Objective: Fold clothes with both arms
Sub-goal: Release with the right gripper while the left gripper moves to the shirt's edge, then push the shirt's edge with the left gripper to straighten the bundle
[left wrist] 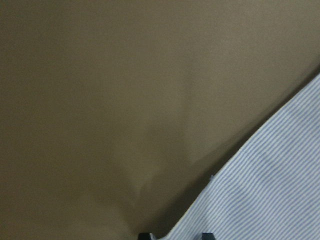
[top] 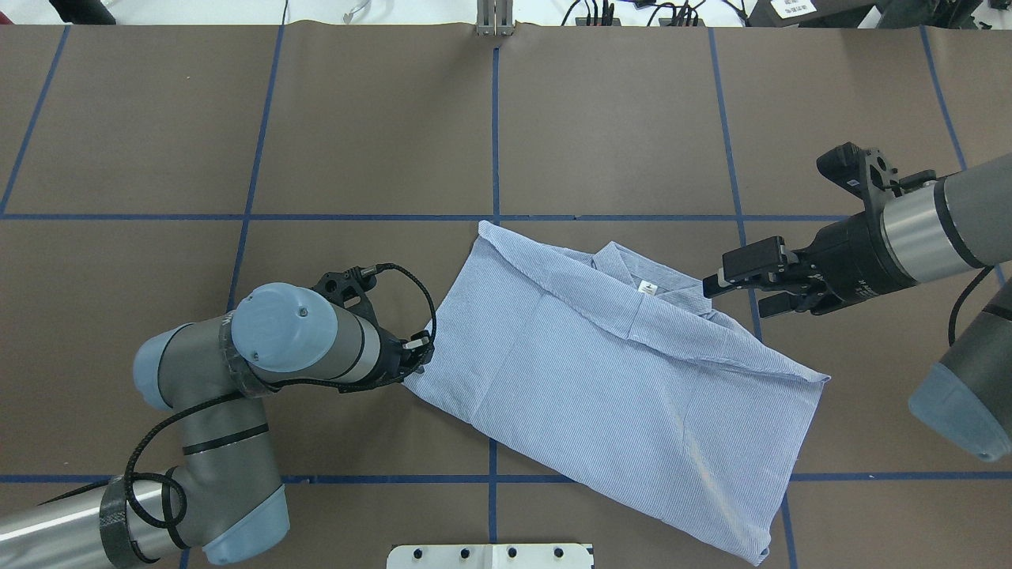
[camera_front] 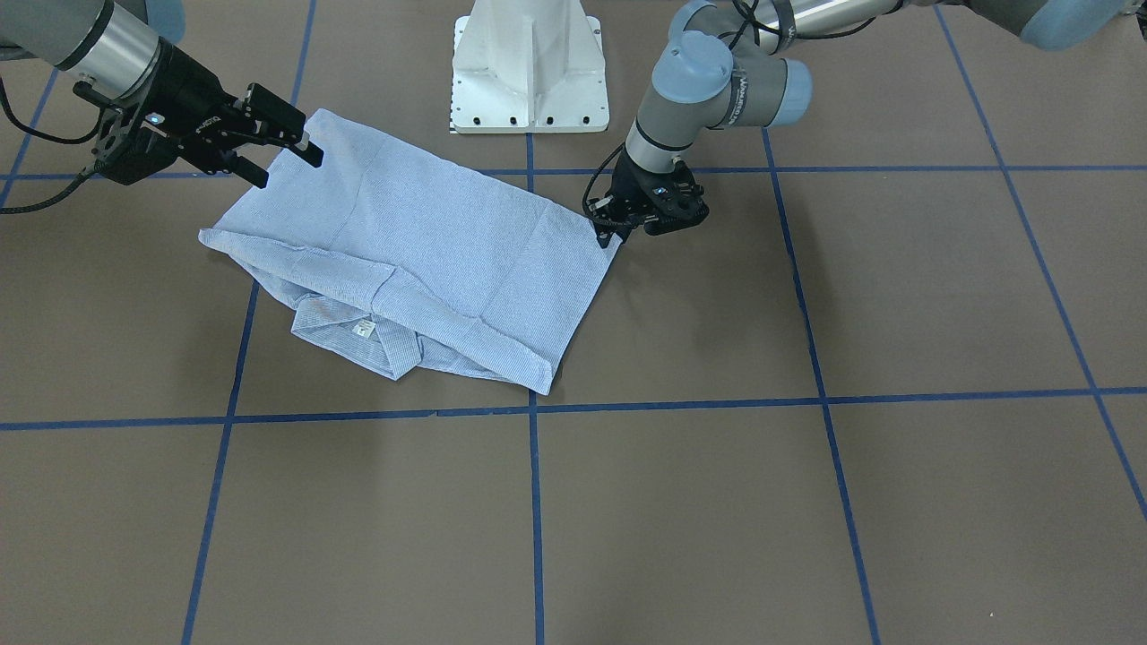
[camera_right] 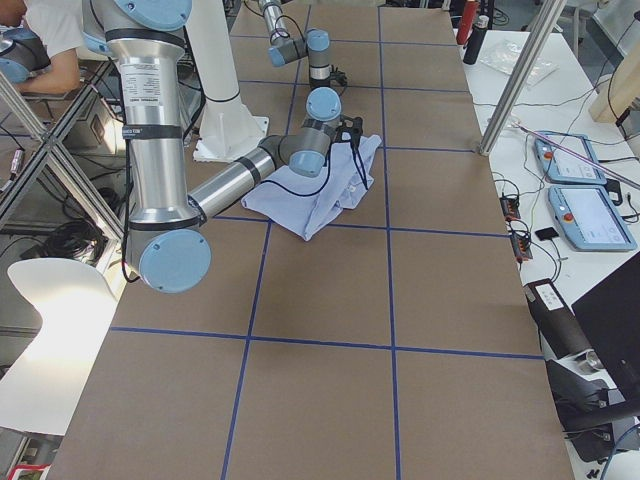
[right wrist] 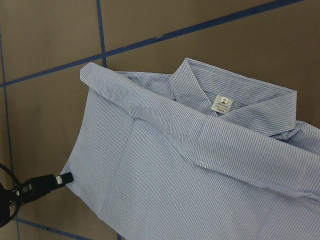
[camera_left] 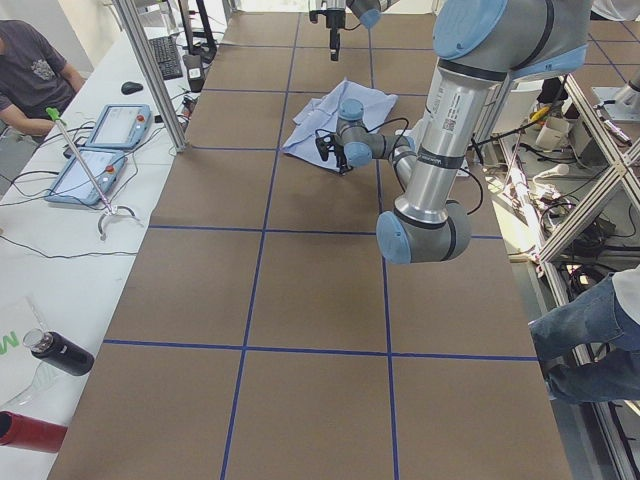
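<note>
1. Table (top: 356,142): brown top w/ a grid of blue tape lines (top: 494,118). My white pedestal (camera_front: 529,63) stands at my edge of it.
2. L arm (top: 292,340): bent low over the top, wrist turned in toward the cloth's corner on my left.
3. R arm (top: 941,229): reaches in from my right, wrist lifted off the surface.
4. Shirt (top: 601,379): lies mid-table just in front of the pedestal. It's folded to a rough rectangle set at a slant, plain back panel up. One long edge is folded over along the collar side.
5. R gripper (top: 735,296): my fingers stand wide apart w/ nothing between them. It hangs above the cloth's edge on my right, not touching it.
6. L gripper (top: 415,356): down at the shirt's corner on my left. In the wrist view the striped edge runs between my two fingertips, but I can't tell if they clamp it or only straddle it.
7. Collar (top: 656,284): sticks out from under the folded edge, on the side away from me.
8. Label (right wrist: 222,104): small white tag inside the collar, facing up.
</note>
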`<control>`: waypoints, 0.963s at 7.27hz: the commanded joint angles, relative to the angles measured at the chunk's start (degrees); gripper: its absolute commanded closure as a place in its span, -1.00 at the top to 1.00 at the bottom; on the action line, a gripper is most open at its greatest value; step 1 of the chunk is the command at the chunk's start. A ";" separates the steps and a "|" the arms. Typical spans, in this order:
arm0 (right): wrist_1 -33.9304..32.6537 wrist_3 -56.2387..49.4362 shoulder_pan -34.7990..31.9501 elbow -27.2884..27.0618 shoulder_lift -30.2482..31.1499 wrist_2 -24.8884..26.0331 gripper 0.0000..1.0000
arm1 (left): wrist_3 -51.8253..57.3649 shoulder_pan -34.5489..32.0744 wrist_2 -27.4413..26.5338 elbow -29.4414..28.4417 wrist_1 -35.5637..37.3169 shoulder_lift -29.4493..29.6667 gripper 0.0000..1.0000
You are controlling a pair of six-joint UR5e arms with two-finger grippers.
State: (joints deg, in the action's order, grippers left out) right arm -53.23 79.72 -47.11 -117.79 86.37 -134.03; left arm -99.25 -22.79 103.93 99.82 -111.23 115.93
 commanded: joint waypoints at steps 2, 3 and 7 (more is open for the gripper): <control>-0.03 0.00 -0.53 0.63 0.03 0.00 1.00 | 0.11 -2.15 0.39 4.65 8.17 0.26 -1.00; -0.03 0.00 -0.53 0.63 0.03 0.00 1.00 | 0.63 -4.78 0.48 6.86 11.44 0.44 -1.00; -0.03 0.00 -2.02 0.63 0.20 0.17 1.00 | 5.28 -14.80 -1.00 -14.91 1.95 11.81 -1.00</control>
State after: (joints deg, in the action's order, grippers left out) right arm -53.26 79.72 -48.55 -117.16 86.48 -133.99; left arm -95.94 -34.67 103.79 95.15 -104.14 122.28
